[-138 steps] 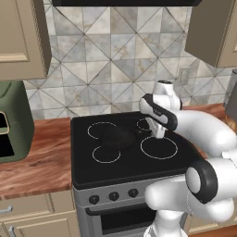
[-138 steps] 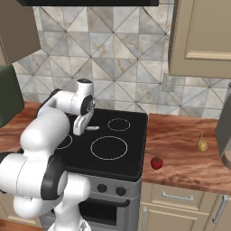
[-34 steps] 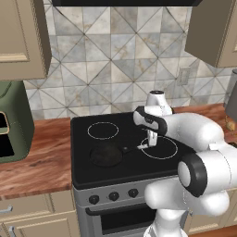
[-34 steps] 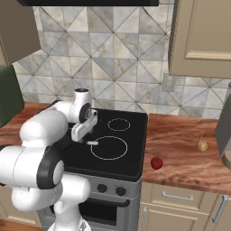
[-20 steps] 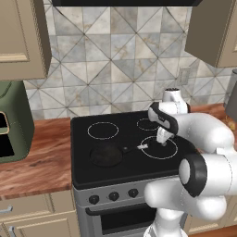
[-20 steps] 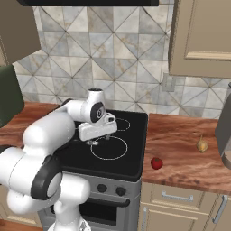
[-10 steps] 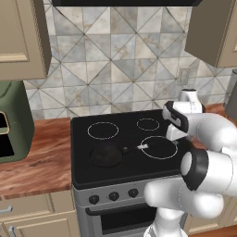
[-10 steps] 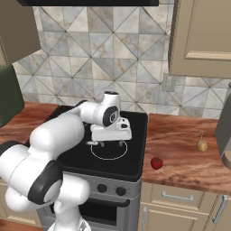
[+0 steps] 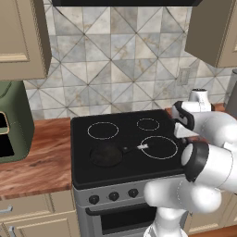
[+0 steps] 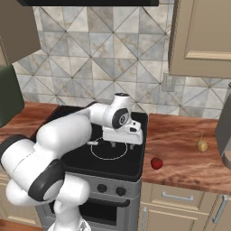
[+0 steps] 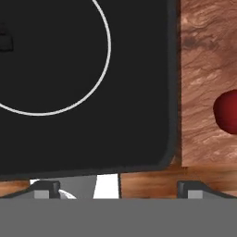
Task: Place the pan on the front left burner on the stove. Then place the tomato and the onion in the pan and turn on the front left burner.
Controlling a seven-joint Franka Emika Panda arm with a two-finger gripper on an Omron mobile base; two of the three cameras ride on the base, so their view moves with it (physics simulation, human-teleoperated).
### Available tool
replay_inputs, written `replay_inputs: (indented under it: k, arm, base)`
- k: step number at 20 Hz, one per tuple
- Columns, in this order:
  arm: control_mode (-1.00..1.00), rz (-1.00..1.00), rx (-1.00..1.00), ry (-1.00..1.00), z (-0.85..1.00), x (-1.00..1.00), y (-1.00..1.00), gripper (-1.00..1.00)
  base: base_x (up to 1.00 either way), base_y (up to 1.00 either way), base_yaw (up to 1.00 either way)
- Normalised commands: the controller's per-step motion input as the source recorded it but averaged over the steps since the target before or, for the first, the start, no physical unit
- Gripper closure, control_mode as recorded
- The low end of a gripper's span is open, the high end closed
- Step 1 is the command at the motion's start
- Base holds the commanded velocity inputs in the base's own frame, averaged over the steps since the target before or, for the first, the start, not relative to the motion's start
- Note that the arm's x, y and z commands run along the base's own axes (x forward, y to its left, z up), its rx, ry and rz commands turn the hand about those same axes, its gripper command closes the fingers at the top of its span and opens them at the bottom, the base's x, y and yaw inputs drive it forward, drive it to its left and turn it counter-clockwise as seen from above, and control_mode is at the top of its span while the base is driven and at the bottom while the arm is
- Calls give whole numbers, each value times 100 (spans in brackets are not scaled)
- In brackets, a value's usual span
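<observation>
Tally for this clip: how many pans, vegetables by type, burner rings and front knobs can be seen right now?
Small round black frying pan: 1
Small bright red tomato: 1
Yellowish-tan onion bulb: 1
White burner rings on the black glass stove: 3
Black front knobs: 3 in the left base view
Total: 9
</observation>
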Motion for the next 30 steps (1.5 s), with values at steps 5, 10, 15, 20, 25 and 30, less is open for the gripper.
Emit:
replay_inputs:
  k: [5, 10, 15, 20, 25, 30]
  arm:
    - [-100, -27, -9, -4, 0, 0, -53, -100]
    - [-100, -18, -7, -6, -6, -4, -51, -100]
    - [-100, -9, -4, -9, -19, -14, -38, -100]
    - [-100, -6, 0, -7, -11, -4, -32, -100]
    - [-100, -4, 0, -3, -3, 0, -31, -100]
    - [-100, -3, 0, 0, -8, 0, -21, -100]
  base:
    - [0, 0, 0]
    - [0, 0, 0]
    - [0, 0, 0]
    - [0, 0, 0]
    - [0, 0, 0]
    - [0, 0, 0]
